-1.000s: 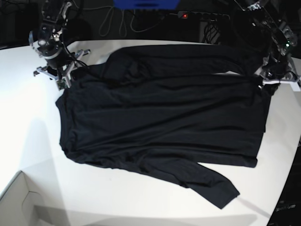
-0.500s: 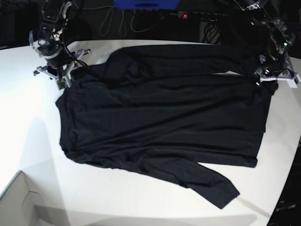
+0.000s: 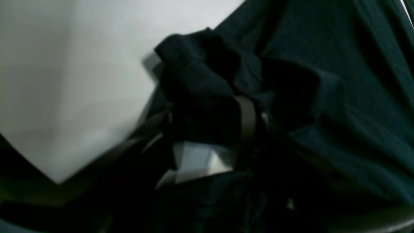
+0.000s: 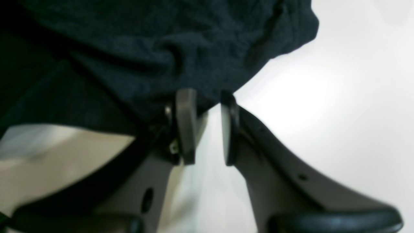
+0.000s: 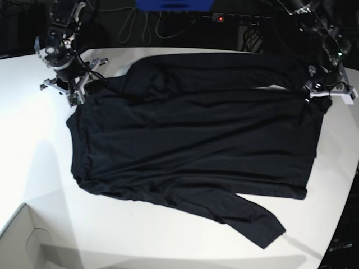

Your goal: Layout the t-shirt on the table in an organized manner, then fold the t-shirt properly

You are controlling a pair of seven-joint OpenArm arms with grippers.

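Observation:
The black t-shirt (image 5: 190,140) lies spread flat on the white table (image 5: 33,145), one long sleeve along the far edge and the other reaching toward the near right. My right gripper (image 5: 76,92) stands at the shirt's far left corner. In the right wrist view its fingers (image 4: 186,126) stand apart with white table between them, and the shirt's edge (image 4: 145,48) lies at the tips. My left gripper (image 5: 324,95) is at the far right hem corner. There a lump of fabric (image 3: 200,81) sits between its spread fingers (image 3: 247,119), hiding whether it is gripped.
A pale box corner (image 5: 22,241) juts in at the near left. Cables and a power strip (image 5: 221,18) with a red light lie behind the table. The table's curved edge (image 5: 348,185) runs down the right side, close to the hem.
My left gripper has shifted slightly back and left at the hem corner. The shirt and the right arm look the same.

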